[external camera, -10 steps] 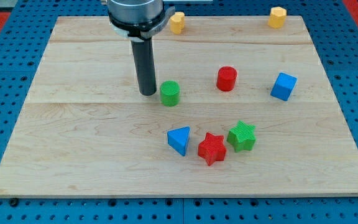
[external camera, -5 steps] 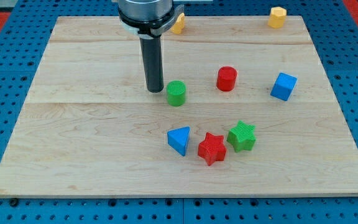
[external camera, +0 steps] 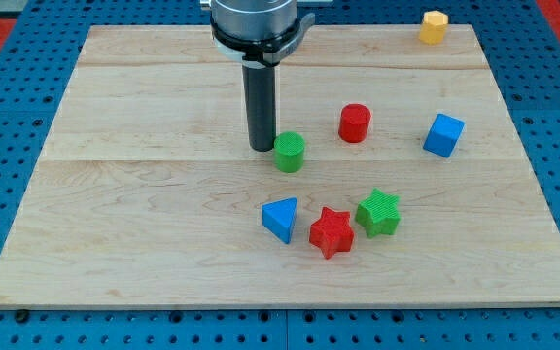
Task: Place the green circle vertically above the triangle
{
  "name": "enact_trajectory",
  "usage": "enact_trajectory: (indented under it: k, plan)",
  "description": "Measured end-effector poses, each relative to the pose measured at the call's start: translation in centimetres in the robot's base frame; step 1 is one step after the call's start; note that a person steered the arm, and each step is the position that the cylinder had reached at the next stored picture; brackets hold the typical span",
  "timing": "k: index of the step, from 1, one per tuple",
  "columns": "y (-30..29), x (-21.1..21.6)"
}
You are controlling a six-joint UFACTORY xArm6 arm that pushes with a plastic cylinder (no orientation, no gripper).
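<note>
My tip [external camera: 262, 147] is a bare rod with no gripper to open or close, and it touches the green circle [external camera: 290, 153] on that block's left. Over the last second tip and circle have slid together toward the view's right. The circle now lies above the blue triangle [external camera: 281, 219], just right of its centre, so the placement looks about done. Red cylinder [external camera: 355, 122] stays beyond, untouched on the desk [external camera: 115, 214].
</note>
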State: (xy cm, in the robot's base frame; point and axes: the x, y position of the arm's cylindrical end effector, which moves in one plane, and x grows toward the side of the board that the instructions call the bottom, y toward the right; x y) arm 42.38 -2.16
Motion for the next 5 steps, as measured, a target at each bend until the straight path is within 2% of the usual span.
enact_trajectory:
  k: [1,3,4,5]
  plan:
    - [0.2,0.2]
    - [0.5,-5.5]
    - [3.0,-9.4]
    - [7.6,-10.5]
